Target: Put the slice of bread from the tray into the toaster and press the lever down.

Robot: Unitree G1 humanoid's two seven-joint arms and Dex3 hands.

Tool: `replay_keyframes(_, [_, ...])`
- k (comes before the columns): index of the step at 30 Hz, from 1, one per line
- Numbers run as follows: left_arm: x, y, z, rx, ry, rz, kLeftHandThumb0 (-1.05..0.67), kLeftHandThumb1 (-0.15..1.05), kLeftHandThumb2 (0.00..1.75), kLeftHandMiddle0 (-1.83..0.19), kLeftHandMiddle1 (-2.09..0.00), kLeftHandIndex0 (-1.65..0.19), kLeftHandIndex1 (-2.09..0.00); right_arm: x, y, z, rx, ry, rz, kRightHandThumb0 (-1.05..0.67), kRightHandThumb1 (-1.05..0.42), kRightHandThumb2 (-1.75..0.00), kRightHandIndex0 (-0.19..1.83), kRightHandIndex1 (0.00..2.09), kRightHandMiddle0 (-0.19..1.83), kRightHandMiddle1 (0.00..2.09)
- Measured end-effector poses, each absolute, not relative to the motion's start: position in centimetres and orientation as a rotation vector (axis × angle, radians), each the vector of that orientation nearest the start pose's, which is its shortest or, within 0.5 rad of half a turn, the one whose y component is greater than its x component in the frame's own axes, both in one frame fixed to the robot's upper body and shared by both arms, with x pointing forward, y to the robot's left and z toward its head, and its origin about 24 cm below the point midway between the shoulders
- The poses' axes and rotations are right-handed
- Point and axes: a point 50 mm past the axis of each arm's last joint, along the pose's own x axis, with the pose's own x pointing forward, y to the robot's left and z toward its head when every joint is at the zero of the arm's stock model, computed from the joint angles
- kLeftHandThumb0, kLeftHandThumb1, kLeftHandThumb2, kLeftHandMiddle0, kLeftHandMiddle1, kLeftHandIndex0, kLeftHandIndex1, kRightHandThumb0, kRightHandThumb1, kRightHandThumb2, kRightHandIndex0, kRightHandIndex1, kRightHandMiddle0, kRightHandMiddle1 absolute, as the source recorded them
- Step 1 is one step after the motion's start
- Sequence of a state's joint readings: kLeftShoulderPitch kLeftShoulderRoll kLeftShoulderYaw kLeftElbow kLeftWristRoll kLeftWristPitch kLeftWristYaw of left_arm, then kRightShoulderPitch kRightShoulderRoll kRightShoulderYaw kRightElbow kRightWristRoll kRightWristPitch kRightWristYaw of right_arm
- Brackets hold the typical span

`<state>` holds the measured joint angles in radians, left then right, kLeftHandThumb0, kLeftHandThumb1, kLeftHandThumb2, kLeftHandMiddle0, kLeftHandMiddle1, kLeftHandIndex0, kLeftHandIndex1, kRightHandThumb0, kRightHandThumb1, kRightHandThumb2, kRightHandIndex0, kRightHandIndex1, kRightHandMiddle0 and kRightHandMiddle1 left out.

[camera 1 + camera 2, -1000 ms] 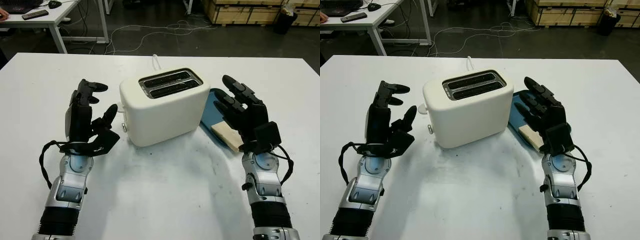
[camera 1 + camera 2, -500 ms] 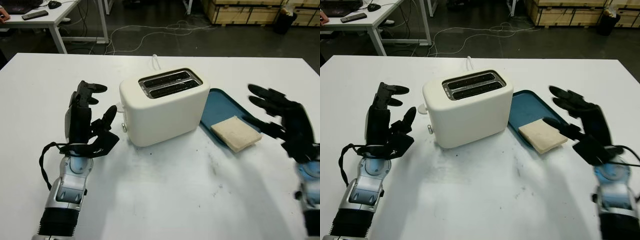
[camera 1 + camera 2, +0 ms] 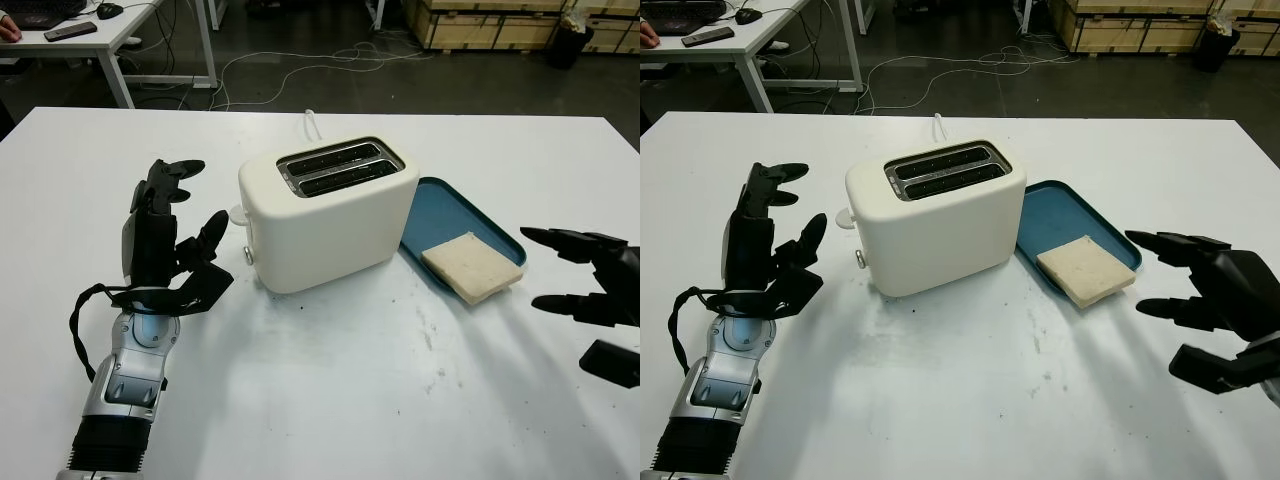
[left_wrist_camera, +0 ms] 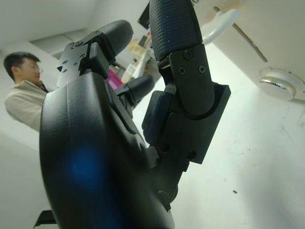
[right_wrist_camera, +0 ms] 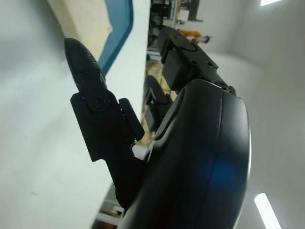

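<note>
Right hand point(image 3: 1205, 300), black and multi-fingered, has swung out from over the bread and now hovers open, holding nothing, on the far side of the tray from the cream-white two-slot toaster point(image 3: 328, 215). That uncovers the pale square slice of bread point(image 3: 472, 266), which lies flat on the blue oblong tray point(image 3: 440, 208) just beside the toaster, untouched. Left hand point(image 3: 160, 240) stays raised and open on the toaster's other side, near its small white lever point(image 3: 238, 214). Judging by this, the pickup has not begun.
</note>
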<state>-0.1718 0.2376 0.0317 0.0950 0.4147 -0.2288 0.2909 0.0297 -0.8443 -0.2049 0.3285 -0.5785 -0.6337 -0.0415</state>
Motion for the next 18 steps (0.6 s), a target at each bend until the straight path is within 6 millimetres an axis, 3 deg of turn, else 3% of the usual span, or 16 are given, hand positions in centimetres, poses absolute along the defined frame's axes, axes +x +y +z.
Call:
replay_keyframes(7, [28.1, 19.3, 9.8, 0.602, -0.390, 0.240, -0.93, 0.92, 0.75, 0.00, -1.46, 0.00, -1.05, 23.4, -31.5, 8.3, -1.483, -0.198, 0.217, -0.42, -0.68, -0.01, 0.47, 0.00, 0.44, 0.00])
replay_keyframes(18, [28.1, 19.3, 9.8, 0.598, -0.391, 0.243, -0.95, 0.92, 0.74, 0.00, -1.46, 0.00, -1.06, 25.1, -30.4, 5.4, -1.497, -0.263, 0.236, -0.39, -0.75, -0.01, 0.48, 0.01, 0.47, 0.01])
